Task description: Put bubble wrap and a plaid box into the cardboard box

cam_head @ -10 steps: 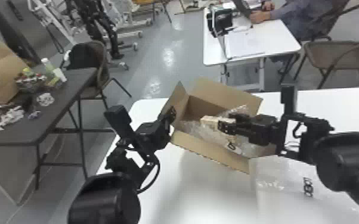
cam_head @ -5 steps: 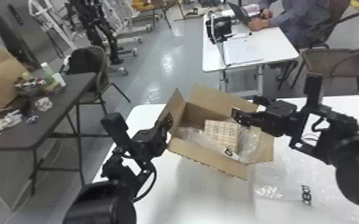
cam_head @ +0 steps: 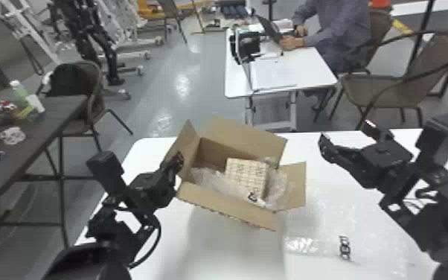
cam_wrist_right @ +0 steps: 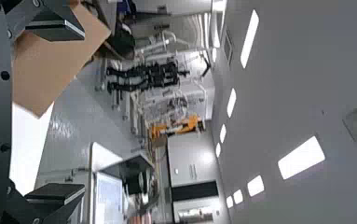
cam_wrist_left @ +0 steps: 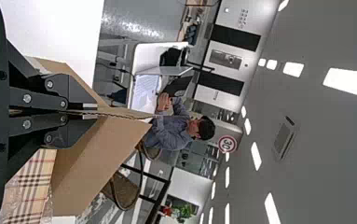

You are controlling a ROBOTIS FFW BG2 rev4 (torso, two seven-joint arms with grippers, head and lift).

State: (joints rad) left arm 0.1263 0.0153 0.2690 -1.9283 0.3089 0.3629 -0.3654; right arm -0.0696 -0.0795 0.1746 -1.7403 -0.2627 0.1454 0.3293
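White table (cam_head: 234, 257) bears the cardboard box (cam_head: 227, 212); left gripper (cam_wrist_left: 92, 112) pinches its flap (cam_wrist_left: 120, 115), right gripper (cam_wrist_right: 84, 111) is wide. Plaid box (cam_head: 247, 175) I judge light, stiff, better held by sides; bubble wrap (cam_head: 277, 188), slippery.

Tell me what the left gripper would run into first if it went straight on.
Most likely the cardboard box's side flap: the left gripper has it pinched, so it would push that first. Depth beyond it is unclear.

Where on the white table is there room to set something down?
White table: a front patch between the cardboard box, left arm and spread bubble wrap; a far-left corner beyond the left gripper. Crowded: the cardboard box, holding the plaid box.
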